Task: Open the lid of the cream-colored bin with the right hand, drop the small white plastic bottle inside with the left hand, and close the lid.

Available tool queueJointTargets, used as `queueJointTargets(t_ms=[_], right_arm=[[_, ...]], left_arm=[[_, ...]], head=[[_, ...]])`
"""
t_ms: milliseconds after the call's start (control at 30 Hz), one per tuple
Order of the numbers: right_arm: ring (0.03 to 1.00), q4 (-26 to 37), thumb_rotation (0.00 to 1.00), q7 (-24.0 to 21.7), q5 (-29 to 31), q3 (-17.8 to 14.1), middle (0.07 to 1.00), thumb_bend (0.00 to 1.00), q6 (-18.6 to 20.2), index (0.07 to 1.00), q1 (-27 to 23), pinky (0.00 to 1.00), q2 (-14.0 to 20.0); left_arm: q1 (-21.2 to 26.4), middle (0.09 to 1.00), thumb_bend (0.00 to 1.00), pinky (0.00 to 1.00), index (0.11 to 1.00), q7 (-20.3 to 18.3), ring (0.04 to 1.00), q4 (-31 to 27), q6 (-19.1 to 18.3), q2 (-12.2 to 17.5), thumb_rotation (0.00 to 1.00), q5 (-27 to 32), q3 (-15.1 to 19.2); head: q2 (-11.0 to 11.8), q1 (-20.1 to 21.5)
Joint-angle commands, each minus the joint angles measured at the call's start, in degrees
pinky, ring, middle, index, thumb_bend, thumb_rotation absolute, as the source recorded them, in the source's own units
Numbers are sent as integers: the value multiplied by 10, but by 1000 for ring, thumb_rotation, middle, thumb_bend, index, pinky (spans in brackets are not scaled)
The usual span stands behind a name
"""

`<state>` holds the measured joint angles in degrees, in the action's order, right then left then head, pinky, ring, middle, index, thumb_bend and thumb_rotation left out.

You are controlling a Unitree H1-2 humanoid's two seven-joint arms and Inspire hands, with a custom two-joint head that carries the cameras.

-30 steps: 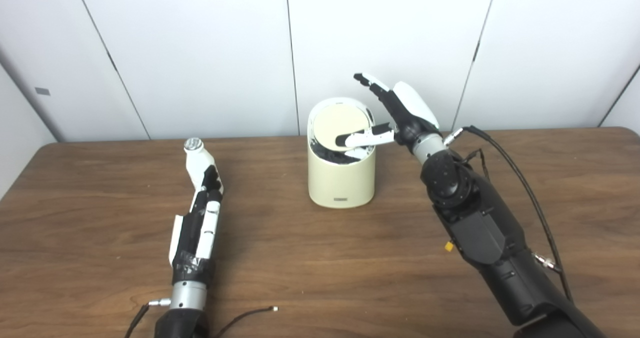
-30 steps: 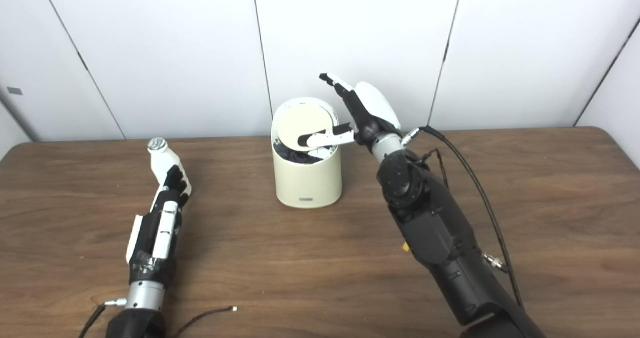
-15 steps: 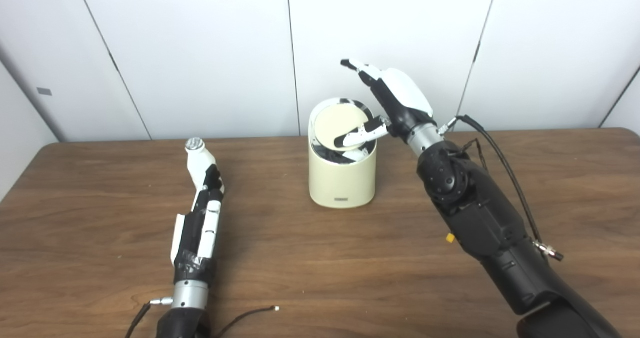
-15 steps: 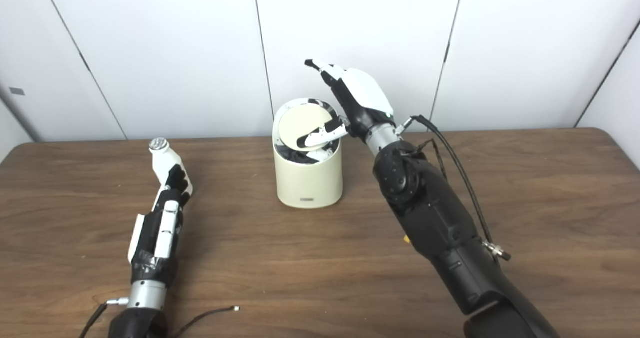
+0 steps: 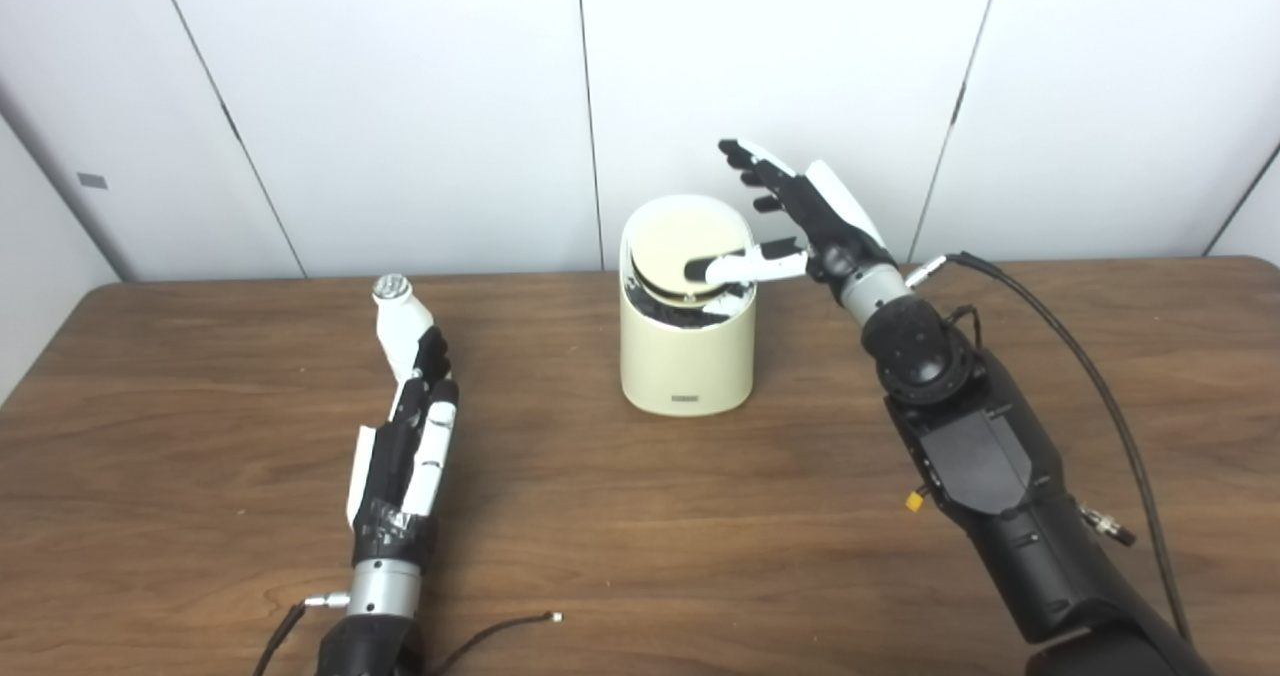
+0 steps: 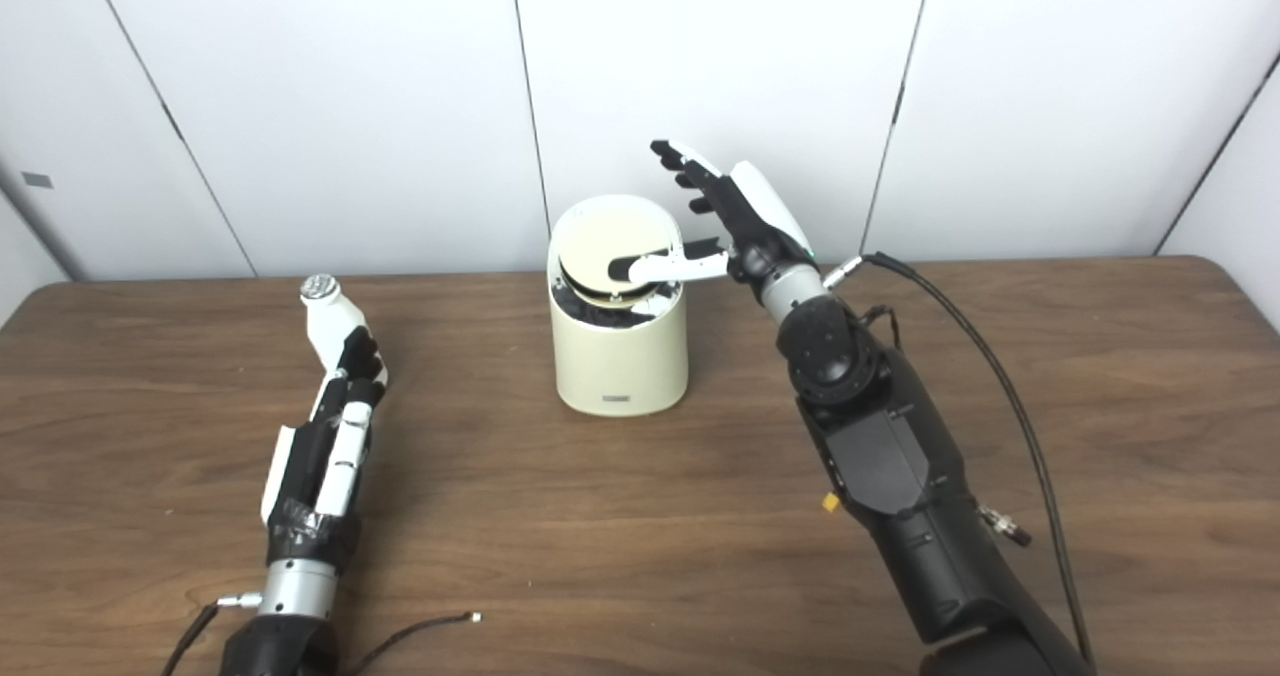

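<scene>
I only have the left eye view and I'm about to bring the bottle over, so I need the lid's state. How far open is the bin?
Observer: In the right eye view the lid is tipped, and a dark opening shows below its near edge inside the bin. It looks only partly open.
Operator: Is the right hand gripping it?
Observer: No. The right hand is open. Its thumb lies across the lid, and its fingers are spread above, touching nothing.
Operator: And the left?
Observer: The left hand is low over the table, open at the bottle, well left of the bin.
</scene>
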<state>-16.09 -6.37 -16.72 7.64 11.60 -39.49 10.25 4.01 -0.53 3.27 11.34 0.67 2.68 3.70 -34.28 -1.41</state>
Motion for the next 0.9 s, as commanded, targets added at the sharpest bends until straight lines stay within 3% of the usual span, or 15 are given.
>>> queueJointTargets(t_ms=[0,33,100,367,633,867], right_arm=[[933,49,678,-21,72,-38,937,737,15,926,-27,886,-17],[969,58,715,-29,97,-52,961,709,24,941,-26,951,-22],[978,74,747,-34,125,-69,965,690,37,955,-26,989,-27],[987,100,766,-34,179,-101,972,701,74,948,-14,1000,-23],[995,161,848,-31,216,-120,979,599,122,950,46,1000,-19],[994,211,896,-25,236,-135,978,589,113,939,124,1000,-25]], left_arm=[[-38,991,447,1000,1000,-2,1000,30,1,-14,746,-3,-14],[-39,989,425,1000,1000,-2,1000,29,-1,-13,730,-4,-15],[-41,987,414,1000,1000,-3,998,23,-7,-14,695,-2,-17],[-46,986,394,1000,1000,-1,1000,13,-16,-13,664,-3,-21],[-47,981,417,1000,1000,2,1000,10,-19,-11,675,-9,-21],[-47,987,421,1000,1000,-2,999,7,-20,-11,657,6,-17]], head=[[-1,0],[-1,0],[-6,2],[-10,-1],[-13,1],[-15,4]])
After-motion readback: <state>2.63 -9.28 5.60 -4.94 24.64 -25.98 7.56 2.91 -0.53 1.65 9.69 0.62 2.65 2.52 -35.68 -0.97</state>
